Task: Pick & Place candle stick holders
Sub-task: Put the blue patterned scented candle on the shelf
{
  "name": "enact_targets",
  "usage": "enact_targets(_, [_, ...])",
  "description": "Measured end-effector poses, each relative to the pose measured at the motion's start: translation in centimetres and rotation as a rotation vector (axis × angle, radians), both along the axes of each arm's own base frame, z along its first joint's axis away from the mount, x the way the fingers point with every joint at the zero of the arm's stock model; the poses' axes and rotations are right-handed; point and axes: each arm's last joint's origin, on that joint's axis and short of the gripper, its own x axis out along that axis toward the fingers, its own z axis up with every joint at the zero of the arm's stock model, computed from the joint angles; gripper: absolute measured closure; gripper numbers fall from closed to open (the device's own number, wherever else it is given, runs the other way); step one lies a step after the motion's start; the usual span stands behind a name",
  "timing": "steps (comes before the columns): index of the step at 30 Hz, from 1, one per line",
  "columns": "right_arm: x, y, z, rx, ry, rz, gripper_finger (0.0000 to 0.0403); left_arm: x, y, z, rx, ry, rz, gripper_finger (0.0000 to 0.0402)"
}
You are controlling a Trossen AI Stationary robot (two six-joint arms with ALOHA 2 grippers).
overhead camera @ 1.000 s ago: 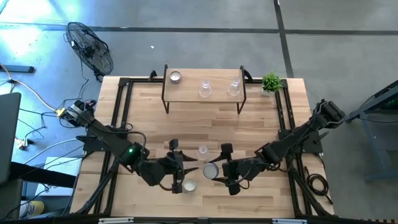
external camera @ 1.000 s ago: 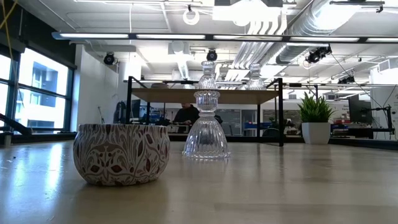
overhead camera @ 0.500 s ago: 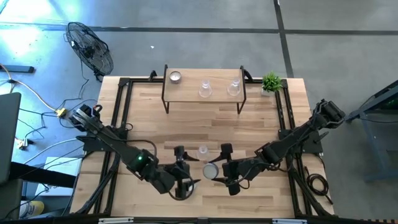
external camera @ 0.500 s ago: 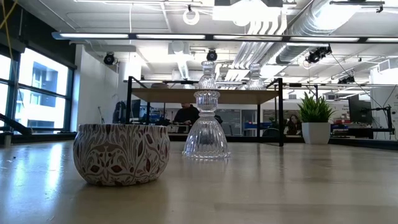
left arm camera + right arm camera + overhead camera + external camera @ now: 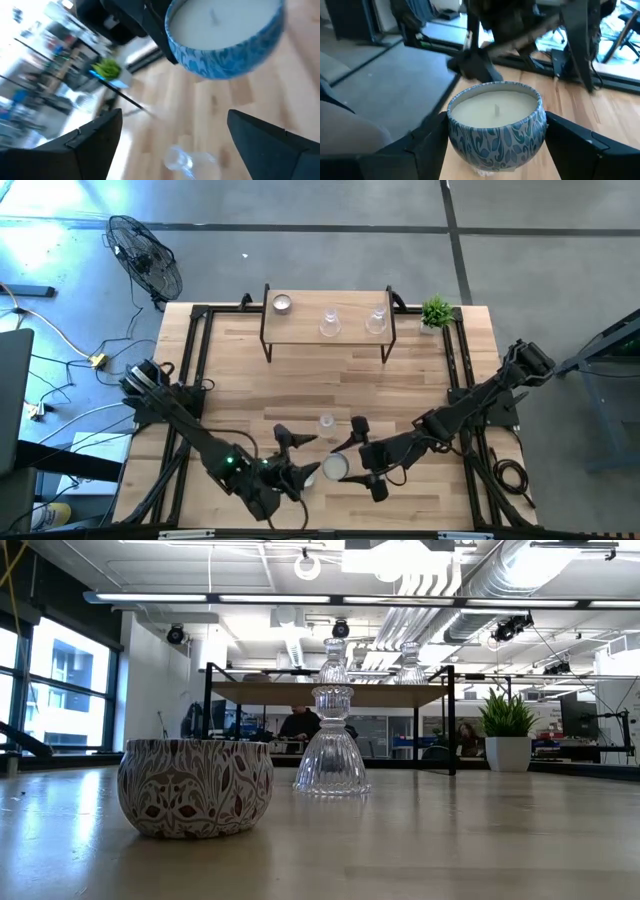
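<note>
Overhead, both grippers meet near the table's front edge. Left gripper has its fingers spread wide and grips nothing. Right gripper holds a blue candle cup between part-open fingers. A clear glass holder stands just behind them; a shelf at the far side carries another cup and two glass holders

Low view: a patterned cup sits in front of the glass holder

Left wrist: empty fingers frame the blue cup

Right wrist: fingers flank the cup
</note>
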Motion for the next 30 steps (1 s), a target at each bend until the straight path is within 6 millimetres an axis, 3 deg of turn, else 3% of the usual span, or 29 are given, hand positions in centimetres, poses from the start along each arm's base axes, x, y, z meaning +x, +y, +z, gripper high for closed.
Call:
enact_targets(5, [0.0, 0.0, 0.1, 0.01, -0.008, -0.006, 0.0122, 1.2, -1.0, -0.7, 0.181, -0.027, 0.053, 0.0048])
enact_targets(11, [0.1, 0.0, 0.3, 0.02, -0.028, -0.017, 0.0122, 1.1, -2.2, -0.4, 0.337, 0.001, 0.024, 0.0049])
enact_targets(30, [0.7, -1.0, 0.4, 0.055, -0.027, -0.045, 0.0122, 1.3, -2.7, 0.4, 0.449, 0.027, -0.093, 0.0049])
